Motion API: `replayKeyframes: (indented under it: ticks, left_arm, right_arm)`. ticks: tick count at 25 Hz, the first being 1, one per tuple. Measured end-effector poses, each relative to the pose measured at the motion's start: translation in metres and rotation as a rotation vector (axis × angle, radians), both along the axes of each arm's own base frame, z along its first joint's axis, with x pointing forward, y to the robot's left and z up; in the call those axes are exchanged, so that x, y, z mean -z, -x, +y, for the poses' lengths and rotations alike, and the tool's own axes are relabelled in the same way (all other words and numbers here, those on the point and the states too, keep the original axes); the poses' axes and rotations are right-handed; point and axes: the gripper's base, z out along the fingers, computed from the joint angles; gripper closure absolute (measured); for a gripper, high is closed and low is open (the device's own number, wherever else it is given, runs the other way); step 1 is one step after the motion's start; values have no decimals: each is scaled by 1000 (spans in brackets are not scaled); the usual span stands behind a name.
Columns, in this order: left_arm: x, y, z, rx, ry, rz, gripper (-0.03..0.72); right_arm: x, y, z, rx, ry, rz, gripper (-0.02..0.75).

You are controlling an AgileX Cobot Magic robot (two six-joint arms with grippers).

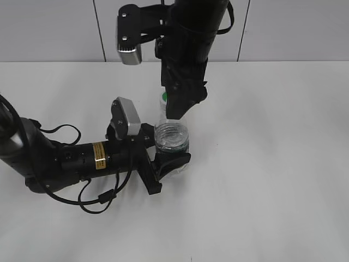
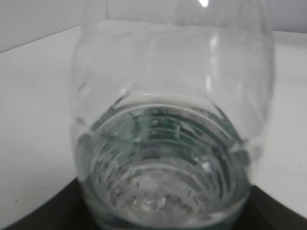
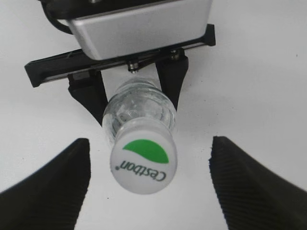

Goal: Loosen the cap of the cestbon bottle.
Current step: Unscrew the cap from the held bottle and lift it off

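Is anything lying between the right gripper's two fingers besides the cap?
No. In the right wrist view the cap sits between the right gripper fingers, apart from both, with only bare white table showing in the gaps.

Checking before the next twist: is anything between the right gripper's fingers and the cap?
Nothing visible. The right gripper is open, its fingers on either side of the cap with bare gaps. The left gripper holds the cestbon bottle lower down.
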Motion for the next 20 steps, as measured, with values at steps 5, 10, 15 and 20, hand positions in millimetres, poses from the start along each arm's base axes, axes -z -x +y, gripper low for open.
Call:
replayKeyframes:
  ticks: [5,10,15,20]
  left_arm:
    - [0,0,0,1,0,0,274]
    - [0,0,0,1,0,0,274]
    - [0,0,0,2,0,0,274]
    - [0,0,0,2,0,0,274]
  right_arm:
    - [-7,-4,-1,193,-15,13,141]
    - [-18,-4,3,353,-84,57,141]
    - [-28,2,6,514,-162,153,141]
    - [-38,5,3,745,-201,215,142]
